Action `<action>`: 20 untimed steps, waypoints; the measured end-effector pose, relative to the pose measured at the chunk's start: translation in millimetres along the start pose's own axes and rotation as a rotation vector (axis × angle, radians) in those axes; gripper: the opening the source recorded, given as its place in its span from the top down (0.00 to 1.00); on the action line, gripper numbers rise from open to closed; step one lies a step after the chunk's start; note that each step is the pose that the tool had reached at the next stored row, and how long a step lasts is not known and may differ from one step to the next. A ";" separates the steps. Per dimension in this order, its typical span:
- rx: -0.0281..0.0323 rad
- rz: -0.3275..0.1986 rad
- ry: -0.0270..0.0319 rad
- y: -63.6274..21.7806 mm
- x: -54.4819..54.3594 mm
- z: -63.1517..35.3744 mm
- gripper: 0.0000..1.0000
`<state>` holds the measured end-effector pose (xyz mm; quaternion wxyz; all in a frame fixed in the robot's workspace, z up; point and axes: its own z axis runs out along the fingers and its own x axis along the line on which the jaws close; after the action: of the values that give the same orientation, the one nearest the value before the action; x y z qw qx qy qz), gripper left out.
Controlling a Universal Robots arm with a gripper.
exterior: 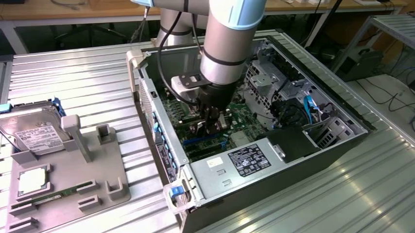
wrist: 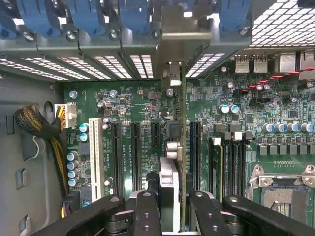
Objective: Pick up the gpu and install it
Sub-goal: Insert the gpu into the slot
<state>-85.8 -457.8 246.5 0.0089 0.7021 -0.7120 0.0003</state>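
Note:
My gripper (exterior: 212, 127) is down inside the open computer case (exterior: 147, 104), over the green motherboard (exterior: 243, 116). In the wrist view the gpu (wrist: 182, 162) stands edge-on between the black fingers (wrist: 147, 211), and the gripper (wrist: 174, 214) is shut on it. The card runs from the fingers to its silver bracket (wrist: 184, 29), which sits at the case's rear slot openings. It stands upright close over the motherboard (wrist: 133, 105), between the black expansion slots (wrist: 136, 155) and another black slot (wrist: 196, 147). Whether its lower edge is in a slot is hidden.
Blue slot clips (wrist: 88, 17) line the case's rear wall. A yellow-black cable bundle (wrist: 37, 125) and white slot (wrist: 96, 155) lie to one side, memory slots (wrist: 231, 162) to the other. Outside, a hard drive (exterior: 32, 133) and green stick (exterior: 48, 199) rest on a grey fixture (exterior: 84, 170).

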 end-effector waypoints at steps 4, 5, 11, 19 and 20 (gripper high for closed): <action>-0.0006 0.000 0.0000 0.6 -0.1 1.4 0.72; -0.0006 0.000 0.0000 0.6 -0.1 1.7 0.72; -0.0006 0.000 0.0000 2.4 -0.9 2.0 0.72; -0.0006 0.000 0.0000 3.6 -1.4 4.1 0.72; -0.0006 0.000 0.0000 3.7 -1.4 4.3 0.72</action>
<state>-89.4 -456.4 242.3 0.0091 0.7019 -0.7122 0.0001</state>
